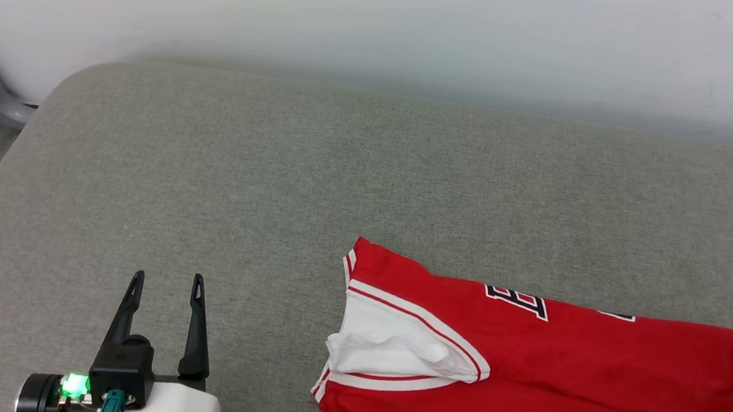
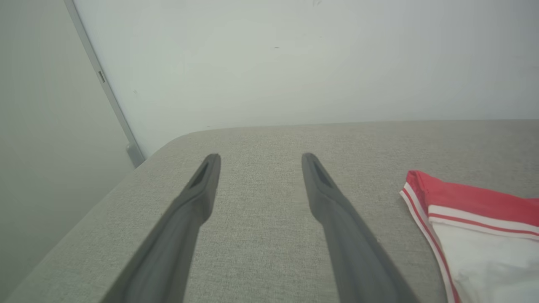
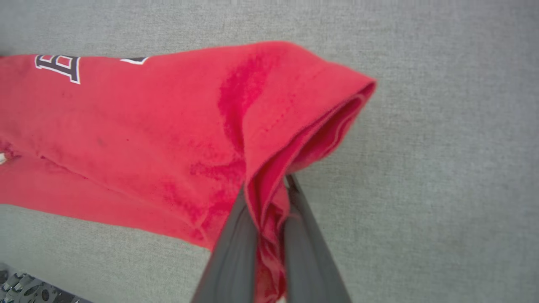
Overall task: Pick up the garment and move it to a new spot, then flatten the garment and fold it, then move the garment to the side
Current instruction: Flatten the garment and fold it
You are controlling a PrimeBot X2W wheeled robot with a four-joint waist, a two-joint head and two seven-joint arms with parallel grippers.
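right gripper [image 3: 266, 189]: jaws pinched shut on garment [image 3: 147, 134] hem, cloth lies toward 10 o'clock | left gripper [image 1: 168, 277]: jaws wide, empty, garment at 3 o'clock, apart

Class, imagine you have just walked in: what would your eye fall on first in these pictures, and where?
The red and white shirt, lying in a long strip on the right of the grey cushion, stands out. In the right wrist view the right tool is shut on a bunched red edge of it. The left tool stands open at the lower left of the head view, apart from the cloth.
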